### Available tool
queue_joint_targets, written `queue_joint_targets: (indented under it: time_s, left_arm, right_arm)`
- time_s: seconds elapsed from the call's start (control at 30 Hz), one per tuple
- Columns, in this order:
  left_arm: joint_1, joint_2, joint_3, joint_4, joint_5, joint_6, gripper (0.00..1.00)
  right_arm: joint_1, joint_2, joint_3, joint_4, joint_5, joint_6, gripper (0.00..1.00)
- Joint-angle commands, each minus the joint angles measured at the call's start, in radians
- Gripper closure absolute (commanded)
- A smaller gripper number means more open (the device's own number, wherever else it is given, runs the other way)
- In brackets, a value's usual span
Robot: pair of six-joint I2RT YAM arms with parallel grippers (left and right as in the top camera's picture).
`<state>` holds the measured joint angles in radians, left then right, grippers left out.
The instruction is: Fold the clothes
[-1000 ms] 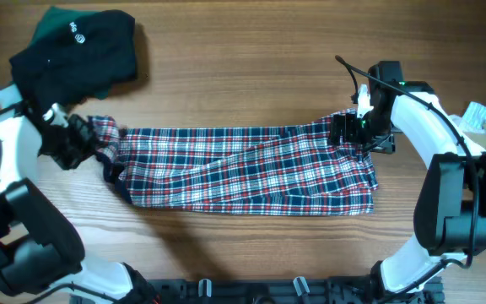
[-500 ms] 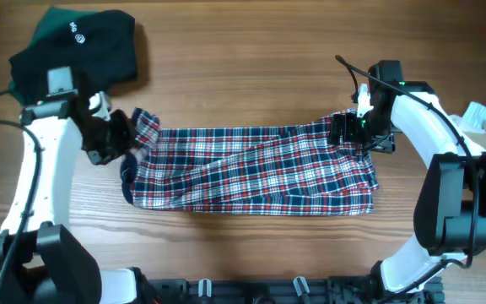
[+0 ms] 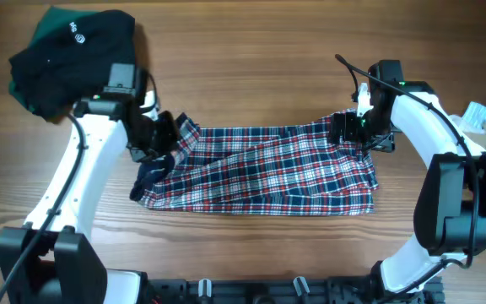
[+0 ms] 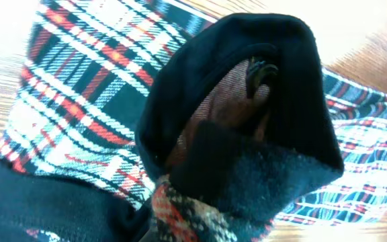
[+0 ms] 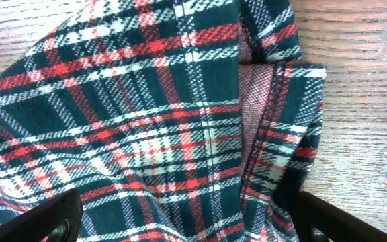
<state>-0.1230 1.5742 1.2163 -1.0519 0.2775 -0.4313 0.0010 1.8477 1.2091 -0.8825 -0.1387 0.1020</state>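
Brown wood-grain surface (image 3: 251, 51). Red, white and navy plaid sleeveless fabric garment (image 3: 268, 169): spread lengthwise at centre, left end raised. Dark green crumpled garment (image 3: 66, 51): far left corner. Left fingers (image 3: 165, 139): clamped on the plaid garment's navy-trimmed left edge. Right fingers (image 3: 346, 131): wide apart over its right end.

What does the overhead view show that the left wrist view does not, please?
Only the overhead shows the whole plaid garment stretched across the wooden table, the left gripper at its left end, the right gripper at its right end, and a dark garment at far left. Only the left wrist shows the navy trim bunched up close, with reddish inner fabric. Both show the plaid and the table's wood.
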Motion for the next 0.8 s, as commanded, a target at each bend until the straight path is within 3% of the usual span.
queue_joint_targets:
  time_s: [0.0, 0.77]
  left_arm:
    - [-0.079, -0.024, -0.004, 0.016, 0.021, -0.053, 0.96]
    - [-0.313, -0.022, -0.005, 0.204, 0.028, -0.207, 0.92]
  right_arm:
    - [0.001, 0.016, 0.021, 0.003, -0.019, 0.01, 0.0]
    - [0.001, 0.016, 0.021, 0.003, -0.019, 0.01, 0.0]
